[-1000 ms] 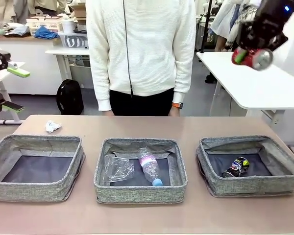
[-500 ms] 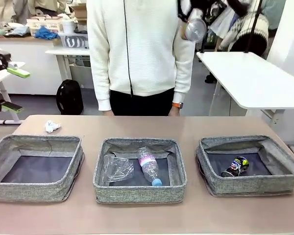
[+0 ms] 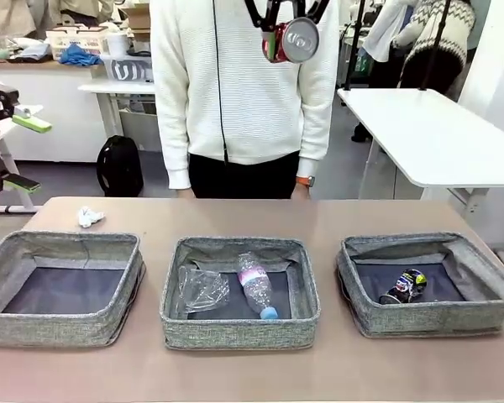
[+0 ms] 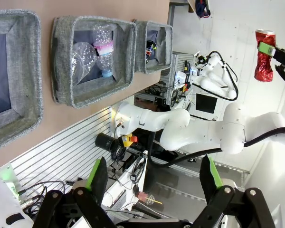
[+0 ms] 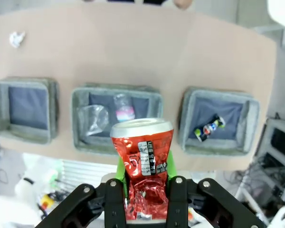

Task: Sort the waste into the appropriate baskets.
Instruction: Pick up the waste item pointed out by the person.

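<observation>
High above the table, in front of the person's chest, my right gripper (image 3: 286,34) is shut on a crushed red can (image 3: 292,39). The right wrist view shows that can (image 5: 142,156) pinched between the green pads of the gripper (image 5: 143,183), far above the three grey baskets. The middle basket (image 3: 235,332) holds a crushed clear bottle (image 3: 203,288) and a pink-labelled, blue-capped bottle (image 3: 256,285). A black can (image 3: 405,285) lies in the right basket (image 3: 428,321). The left basket (image 3: 50,326) holds nothing. A white paper wad (image 3: 90,217) lies on the table behind it. My left gripper (image 3: 8,155) hangs open at the left edge.
A person in a white sweater stands at the table's far side, hands down by the edge. In the left wrist view the open left gripper (image 4: 153,175) looks sideways past the baskets at the right arm with the red can (image 4: 264,54). A white side table (image 3: 437,134) stands far right.
My right gripper has swung the red can from the upper right of the front view leftward to the upper middle. The left arm and the things in the baskets have stayed put.
</observation>
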`<state>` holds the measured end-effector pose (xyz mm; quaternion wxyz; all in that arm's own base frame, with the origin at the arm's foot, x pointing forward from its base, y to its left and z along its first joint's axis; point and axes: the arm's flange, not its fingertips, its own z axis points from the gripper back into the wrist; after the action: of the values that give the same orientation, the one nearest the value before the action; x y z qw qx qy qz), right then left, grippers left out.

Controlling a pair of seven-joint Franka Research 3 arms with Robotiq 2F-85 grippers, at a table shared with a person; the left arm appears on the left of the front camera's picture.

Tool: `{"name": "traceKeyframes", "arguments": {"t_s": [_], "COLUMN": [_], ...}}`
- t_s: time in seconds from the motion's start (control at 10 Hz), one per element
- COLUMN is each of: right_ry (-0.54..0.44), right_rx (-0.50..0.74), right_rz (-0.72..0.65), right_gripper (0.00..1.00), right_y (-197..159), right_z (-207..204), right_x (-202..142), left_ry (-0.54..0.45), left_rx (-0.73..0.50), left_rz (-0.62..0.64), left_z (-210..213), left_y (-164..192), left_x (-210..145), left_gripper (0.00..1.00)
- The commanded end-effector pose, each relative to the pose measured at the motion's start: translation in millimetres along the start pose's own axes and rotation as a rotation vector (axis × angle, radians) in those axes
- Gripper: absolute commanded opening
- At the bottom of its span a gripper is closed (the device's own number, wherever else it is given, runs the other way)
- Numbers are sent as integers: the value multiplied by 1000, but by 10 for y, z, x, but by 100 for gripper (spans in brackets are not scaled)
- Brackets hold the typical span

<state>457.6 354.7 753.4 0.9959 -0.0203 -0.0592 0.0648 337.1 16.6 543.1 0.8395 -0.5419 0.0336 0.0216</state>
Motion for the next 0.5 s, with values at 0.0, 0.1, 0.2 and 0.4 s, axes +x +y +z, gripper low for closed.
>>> {"name": "traceKeyframes", "arguments": {"t_s": [0.0,0.1,0.2,0.4], "right_ry": [-4,8,37,54], "right_rx": [-22,-21,-18,-18], "right_rz": [34,28,43,105], "right_gripper": [34,34,34,34], "right_y": [22,1,38,189], "right_z": [299,248,159,-3], "right_x": [360,399,435,476], "left_ry": [-3,-3,-3,-3], "left_rx": [1,1,1,1], "left_rz": [-3,-3,-3,-3], "left_z": [8,8,8,8], "left_y": [-3,-3,-3,-3], "left_x": [-17,-17,-17,-17], "left_gripper": [100,100,100,100]}}
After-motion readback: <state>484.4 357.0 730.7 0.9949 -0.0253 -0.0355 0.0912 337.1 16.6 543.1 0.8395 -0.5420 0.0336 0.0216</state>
